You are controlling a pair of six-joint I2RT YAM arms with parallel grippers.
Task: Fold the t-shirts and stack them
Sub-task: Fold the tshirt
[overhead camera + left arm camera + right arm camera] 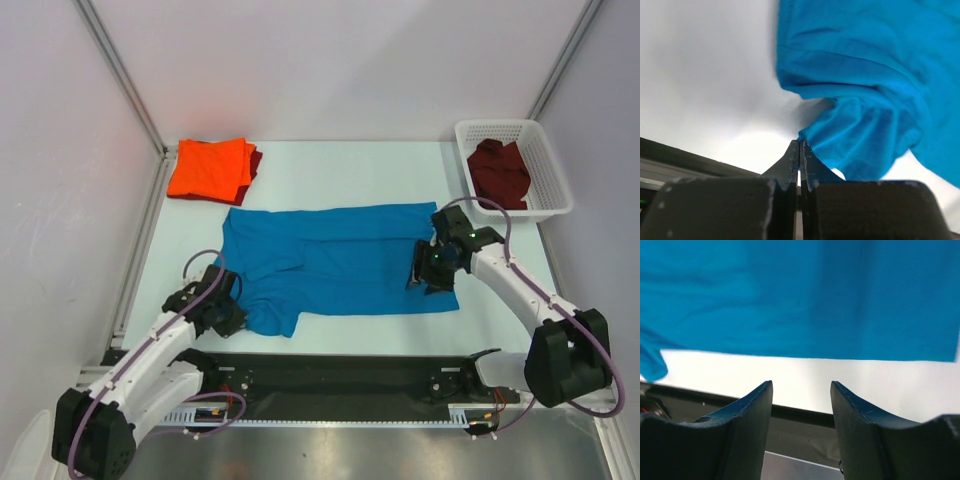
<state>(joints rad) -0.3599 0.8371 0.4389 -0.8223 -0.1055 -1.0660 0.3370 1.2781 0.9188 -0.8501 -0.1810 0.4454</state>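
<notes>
Pale table [330,165] carries the blue shirt [340,265] spread flat, one corner pinched in the closed left gripper [799,146] and its hem just ahead of the empty, half-open right gripper [801,390], which should grip before both lift evenly.

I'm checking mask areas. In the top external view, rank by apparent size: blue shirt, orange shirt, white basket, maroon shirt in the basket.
1. blue shirt
2. white basket
3. orange shirt
4. maroon shirt, only a little smaller than the orange one
</notes>
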